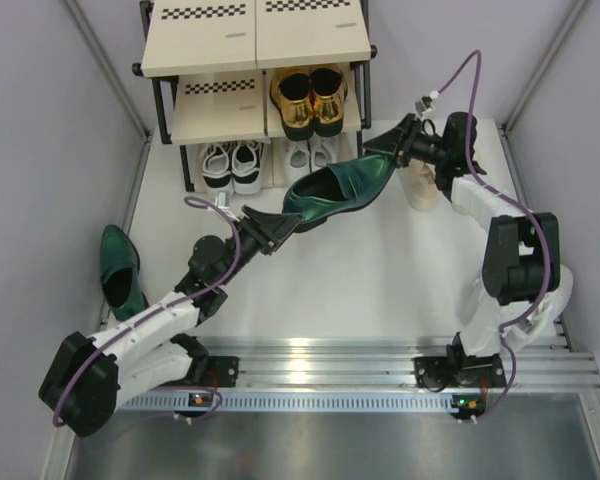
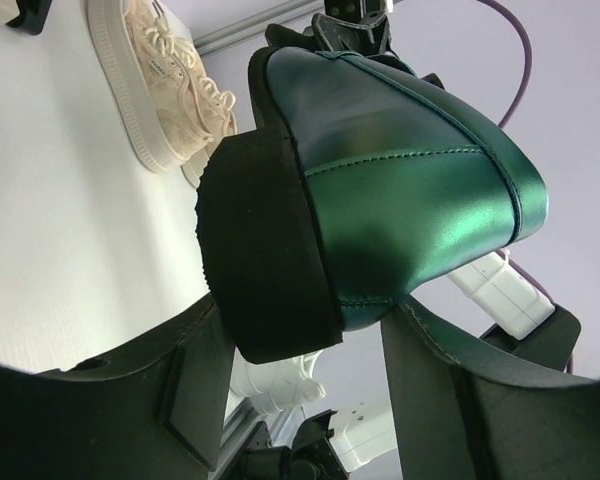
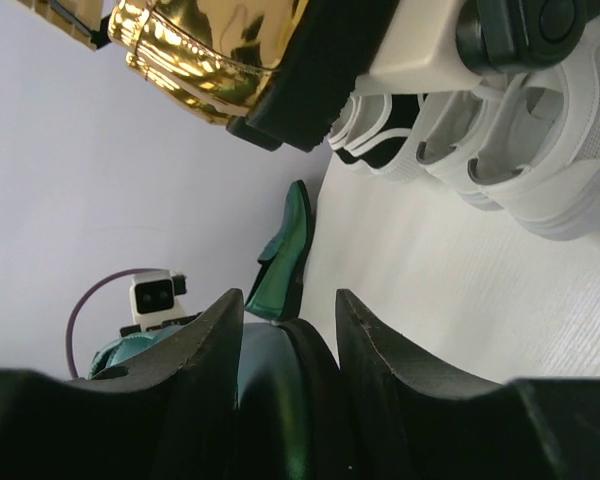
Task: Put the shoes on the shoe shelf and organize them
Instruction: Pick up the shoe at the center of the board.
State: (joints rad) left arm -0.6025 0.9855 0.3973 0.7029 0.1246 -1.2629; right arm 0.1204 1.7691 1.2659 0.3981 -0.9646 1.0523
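Top view: gold loafers [image 1: 311, 98], 2 white prs on shelf [image 1: 212, 112]. Green loafer [image 1: 338, 190] midair, left gripper [image 1: 277, 229] clamps heel, right gripper [image 1: 384, 147] pinches toe. Its mate [image 1: 118, 270] & beige sneakers [image 1: 420, 186] wait on table [image 1: 380, 275].

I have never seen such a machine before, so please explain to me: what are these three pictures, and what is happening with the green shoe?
Two robot arms are bolted to a white table. One picture looks down from above; the other two come from cameras on each wrist. The left gripper holds a dark green loafer at its heel, and the right gripper closes around its toe, so the shoe hangs between them. Its partner, the second green loafer, lies at the table's left edge. The shoe shelf already carries gold loafers; black-and-white sneakers and white shoes stand below. A beige sneaker waits beside the right arm.
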